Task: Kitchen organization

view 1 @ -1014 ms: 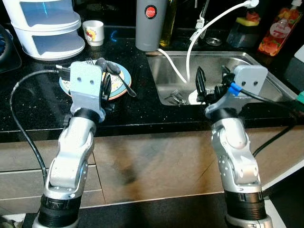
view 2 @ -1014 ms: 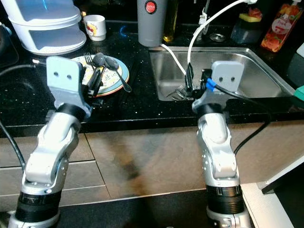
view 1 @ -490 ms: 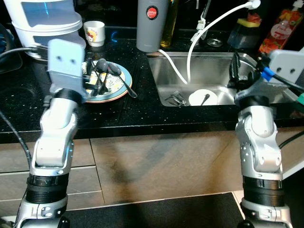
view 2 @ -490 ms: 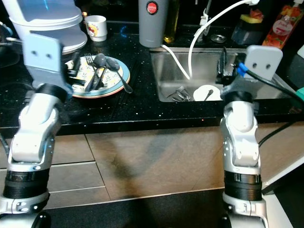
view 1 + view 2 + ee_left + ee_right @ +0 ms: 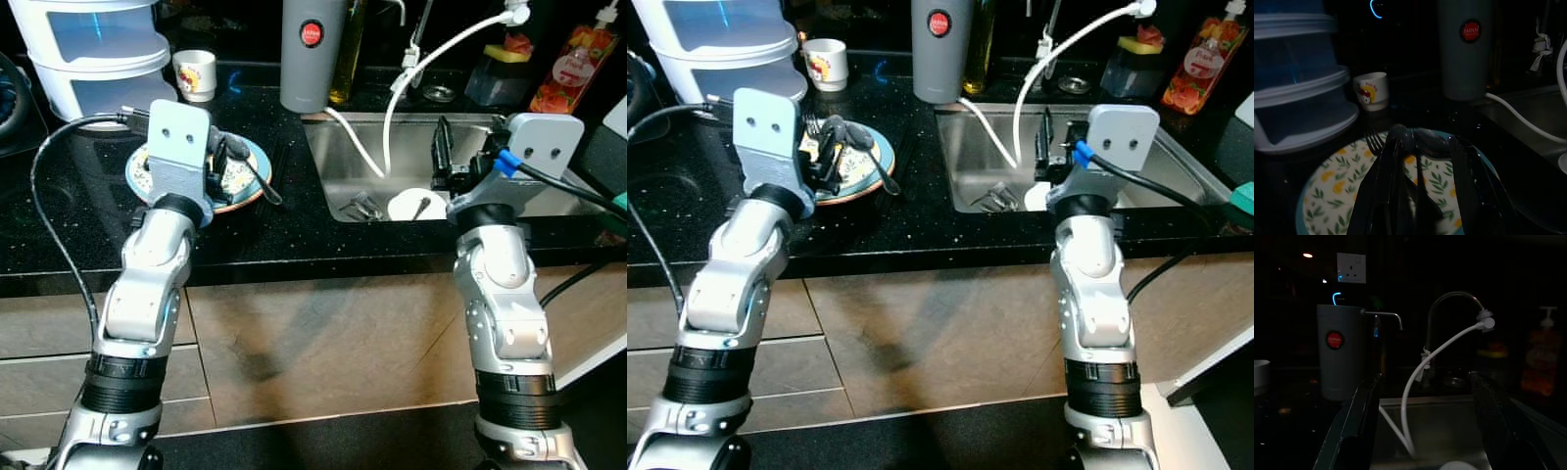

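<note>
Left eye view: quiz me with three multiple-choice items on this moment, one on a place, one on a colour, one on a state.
1. Where does the white plate lie?
A. in the sink
B. on the counter
C. on the floor

2. What colour is the tall canister?
A. red
B. grey
C. yellow

3. How are the right gripper's fingers?
A. shut on a fork
B. shut on the hose
C. open

Answers: 1 A, it rests in the steel basin; 2 B, a grey body with a red badge; 3 C, the right wrist view shows its fingers apart with nothing between.
</note>
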Controlling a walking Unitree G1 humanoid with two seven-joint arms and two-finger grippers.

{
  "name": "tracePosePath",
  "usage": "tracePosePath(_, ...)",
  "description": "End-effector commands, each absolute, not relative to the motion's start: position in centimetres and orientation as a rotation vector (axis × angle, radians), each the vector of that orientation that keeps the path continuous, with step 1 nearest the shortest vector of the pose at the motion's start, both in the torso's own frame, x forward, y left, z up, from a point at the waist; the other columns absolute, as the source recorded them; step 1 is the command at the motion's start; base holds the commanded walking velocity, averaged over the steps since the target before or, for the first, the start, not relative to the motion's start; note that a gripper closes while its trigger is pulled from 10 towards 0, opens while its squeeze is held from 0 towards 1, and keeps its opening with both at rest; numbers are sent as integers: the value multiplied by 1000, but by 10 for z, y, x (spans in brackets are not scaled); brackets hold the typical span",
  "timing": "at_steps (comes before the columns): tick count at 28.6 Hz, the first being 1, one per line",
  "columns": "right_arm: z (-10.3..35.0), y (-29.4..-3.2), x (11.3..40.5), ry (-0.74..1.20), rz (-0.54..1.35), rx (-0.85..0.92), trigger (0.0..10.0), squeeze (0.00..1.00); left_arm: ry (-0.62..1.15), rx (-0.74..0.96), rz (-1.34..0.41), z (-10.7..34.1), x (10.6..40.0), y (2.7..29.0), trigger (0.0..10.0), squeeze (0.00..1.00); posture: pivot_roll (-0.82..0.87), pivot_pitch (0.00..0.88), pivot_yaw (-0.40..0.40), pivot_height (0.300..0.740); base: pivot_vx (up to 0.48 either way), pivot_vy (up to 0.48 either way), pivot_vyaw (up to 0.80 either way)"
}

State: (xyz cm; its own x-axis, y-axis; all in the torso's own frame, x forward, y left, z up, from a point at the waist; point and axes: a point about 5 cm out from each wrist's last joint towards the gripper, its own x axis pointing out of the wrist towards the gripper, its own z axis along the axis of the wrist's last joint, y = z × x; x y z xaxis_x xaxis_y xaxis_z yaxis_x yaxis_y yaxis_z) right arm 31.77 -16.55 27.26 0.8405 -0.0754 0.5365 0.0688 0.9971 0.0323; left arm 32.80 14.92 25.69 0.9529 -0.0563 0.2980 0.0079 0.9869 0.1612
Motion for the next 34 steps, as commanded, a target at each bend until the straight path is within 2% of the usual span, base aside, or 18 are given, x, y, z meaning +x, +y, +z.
tracePosePath(1,270,-162,318,-564,-64,14,10000,0,-309,171,-44,254,325,143,10000,0,123,0,-58,740,0,0,0)
tracePosePath(7,268,-162,319,-558,-59,7,10000,0,-354,166,-64,258,323,140,10000,0,125,0,-59,740,0,0,0)
tracePosePath(15,271,-165,319,-568,-67,3,10000,0,-331,163,-55,256,328,138,10000,0,111,0,-56,740,0,0,0)
tracePosePath(21,269,-165,319,-566,-68,0,10000,0,-224,186,-29,243,335,141,10000,0,107,0,-52,740,0,0,0)
tracePosePath(27,269,-166,319,-566,-76,-2,10000,0,-65,90,-77,245,346,139,10000,0,104,0,-49,740,0,0,0)
tracePosePath(31,269,-166,319,-566,-76,-2,10000,0,-48,73,-88,247,349,141,10000,0,100,0,-47,740,0,0,0)
tracePosePath(34,270,-166,319,-570,-81,0,10000,0,44,59,-75,248,366,151,10000,0,101,0,-48,740,0,0,0)
